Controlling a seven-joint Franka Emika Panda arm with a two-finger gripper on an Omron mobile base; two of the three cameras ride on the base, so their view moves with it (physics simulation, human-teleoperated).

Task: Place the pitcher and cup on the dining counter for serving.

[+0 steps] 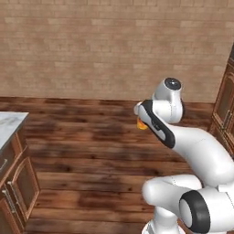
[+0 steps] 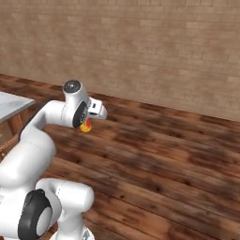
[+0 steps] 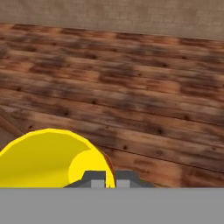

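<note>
Pincer (image 3: 105, 178) clamped tight on rim of cup (image 3: 48, 159); cup hangs off to the left of pincer, carried high over wooden floor (image 3: 144, 96). Cup mouth faces hand camera, so long axis runs along pincer. Serving counter's direction: cannot tell.

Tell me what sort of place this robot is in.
Probably a kitchen or dining room: a plank wooden floor, a tan brick wall, and a marble counter over wooden cabinets. More cabinets stand on the far side.
</note>
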